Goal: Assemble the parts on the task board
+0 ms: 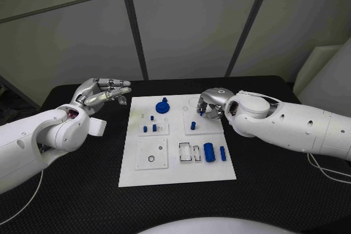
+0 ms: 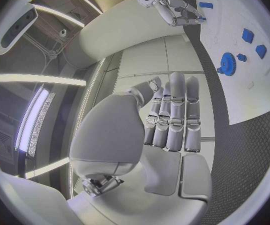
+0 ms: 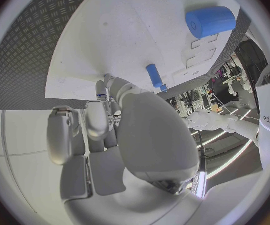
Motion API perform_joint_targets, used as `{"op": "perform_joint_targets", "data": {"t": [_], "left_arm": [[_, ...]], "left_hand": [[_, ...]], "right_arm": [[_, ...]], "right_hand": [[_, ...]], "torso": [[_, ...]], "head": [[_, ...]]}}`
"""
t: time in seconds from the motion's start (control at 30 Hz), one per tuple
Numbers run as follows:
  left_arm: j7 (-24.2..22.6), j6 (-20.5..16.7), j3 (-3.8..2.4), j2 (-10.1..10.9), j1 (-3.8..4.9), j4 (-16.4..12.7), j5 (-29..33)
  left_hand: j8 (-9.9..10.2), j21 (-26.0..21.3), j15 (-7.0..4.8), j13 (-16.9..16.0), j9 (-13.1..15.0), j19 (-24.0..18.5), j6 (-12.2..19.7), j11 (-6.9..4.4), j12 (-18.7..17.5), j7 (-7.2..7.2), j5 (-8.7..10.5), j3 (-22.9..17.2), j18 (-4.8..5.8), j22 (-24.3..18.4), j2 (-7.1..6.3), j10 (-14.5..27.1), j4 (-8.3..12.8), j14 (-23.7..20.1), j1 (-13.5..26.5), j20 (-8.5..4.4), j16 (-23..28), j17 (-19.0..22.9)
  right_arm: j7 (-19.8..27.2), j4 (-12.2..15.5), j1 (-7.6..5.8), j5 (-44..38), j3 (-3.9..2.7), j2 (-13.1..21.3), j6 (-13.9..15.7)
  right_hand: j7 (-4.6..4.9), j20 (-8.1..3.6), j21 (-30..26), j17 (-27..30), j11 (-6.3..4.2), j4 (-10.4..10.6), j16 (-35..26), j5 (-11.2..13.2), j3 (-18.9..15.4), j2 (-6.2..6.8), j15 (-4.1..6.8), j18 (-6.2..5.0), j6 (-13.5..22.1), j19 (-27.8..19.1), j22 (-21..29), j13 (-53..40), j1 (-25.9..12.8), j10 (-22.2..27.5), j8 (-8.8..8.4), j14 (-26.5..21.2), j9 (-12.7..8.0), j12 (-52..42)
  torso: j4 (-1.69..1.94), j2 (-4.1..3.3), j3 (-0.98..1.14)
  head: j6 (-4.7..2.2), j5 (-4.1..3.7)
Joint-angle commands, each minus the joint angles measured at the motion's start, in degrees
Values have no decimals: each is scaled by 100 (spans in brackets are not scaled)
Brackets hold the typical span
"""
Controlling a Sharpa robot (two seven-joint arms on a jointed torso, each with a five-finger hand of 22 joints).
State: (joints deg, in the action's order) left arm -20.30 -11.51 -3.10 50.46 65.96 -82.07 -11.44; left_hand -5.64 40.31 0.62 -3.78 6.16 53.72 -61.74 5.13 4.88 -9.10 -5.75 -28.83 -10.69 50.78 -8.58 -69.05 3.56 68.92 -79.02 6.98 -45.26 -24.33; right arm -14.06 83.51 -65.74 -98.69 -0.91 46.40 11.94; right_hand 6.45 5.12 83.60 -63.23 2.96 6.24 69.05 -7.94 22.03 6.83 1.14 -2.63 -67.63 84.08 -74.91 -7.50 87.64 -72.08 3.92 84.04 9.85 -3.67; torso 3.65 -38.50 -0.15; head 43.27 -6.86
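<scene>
Head view: our right hand [image 1: 210,103] hangs over the task board [image 1: 179,165], fingers curled; it holds a small blue peg. Left hand [image 1: 102,94] hovers beside the board, fingers loosely together, holding nothing.

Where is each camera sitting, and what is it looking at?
Head view: on the robot's head, looking down at the task board; both arms show.
Left wrist view: behind the left hand, beside the board's edge.
Right wrist view: behind the right hand, over the board.
Shared: the blue gear.
</scene>
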Motion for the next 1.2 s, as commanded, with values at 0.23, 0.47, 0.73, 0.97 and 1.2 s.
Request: {"op": "perform_joint_targets", "data": {"t": [0.23,0.47,0.73,0.97,1.2], "left_arm": [[-20,76,-6,-15,0,42,38],[-1,56,-6,6,-1,24,38],[-7,57,-6,-6,-3,-11,38],[-14,70,-3,-49,-15,-34,38],[-9,78,1,-86,-19,-61,170]], "left_hand": [[-19,2,0,-5,4,27,-36,13,33,4,-22,23,19,-1,44,-38,19,58,-7,-17,29,7],[-19,2,0,-5,4,27,-36,13,33,4,-22,23,19,-1,44,-38,19,58,-7,-17,29,7],[-18,1,1,-5,4,30,-36,13,32,5,-29,25,20,-1,48,-38,20,61,-5,-18,33,9],[-18,0,1,-5,5,31,-36,13,31,4,-33,26,20,-1,52,-37,19,62,-2,-18,36,10],[-18,0,1,-5,5,31,-36,13,31,4,-33,26,20,-1,52,-37,19,62,-2,-18,36,10]], "right_arm": [[86,458,-18,148,-23,234,876],[67,851,-20,280,-41,366,939],[166,1319,-15,536,-41,186,915],[242,1429,78,593,-37,-174,785],[254,1327,343,461,-24,-474,564]], "right_hand": [[-16,-58,80,18,-13,1,-19,47,59,13,55,118,-61,304,-1092,25,-131,-55,13,151,8,4],[-17,-58,87,13,-14,1,-13,49,60,14,55,120,-63,308,-1098,26,-137,-55,13,152,9,5],[-20,-62,85,42,-16,-13,-30,39,81,16,62,119,-60,306,-1097,35,-143,-48,7,147,7,9],[-16,-66,74,53,-10,-24,-32,31,104,17,65,116,-50,300,-1089,48,-158,-28,-3,144,3,16],[-13,-69,73,49,-7,-36,-23,28,124,16,67,116,-39,300,-1090,57,-166,-14,-10,144,-1,19]], "torso": [[-4,7,-8],[-7,-1,-9],[15,-6,-16],[19,-8,-21],[-1,-15,-25]], "head": [[-32,-7],[-48,30],[-35,205],[32,380],[85,553]]}}
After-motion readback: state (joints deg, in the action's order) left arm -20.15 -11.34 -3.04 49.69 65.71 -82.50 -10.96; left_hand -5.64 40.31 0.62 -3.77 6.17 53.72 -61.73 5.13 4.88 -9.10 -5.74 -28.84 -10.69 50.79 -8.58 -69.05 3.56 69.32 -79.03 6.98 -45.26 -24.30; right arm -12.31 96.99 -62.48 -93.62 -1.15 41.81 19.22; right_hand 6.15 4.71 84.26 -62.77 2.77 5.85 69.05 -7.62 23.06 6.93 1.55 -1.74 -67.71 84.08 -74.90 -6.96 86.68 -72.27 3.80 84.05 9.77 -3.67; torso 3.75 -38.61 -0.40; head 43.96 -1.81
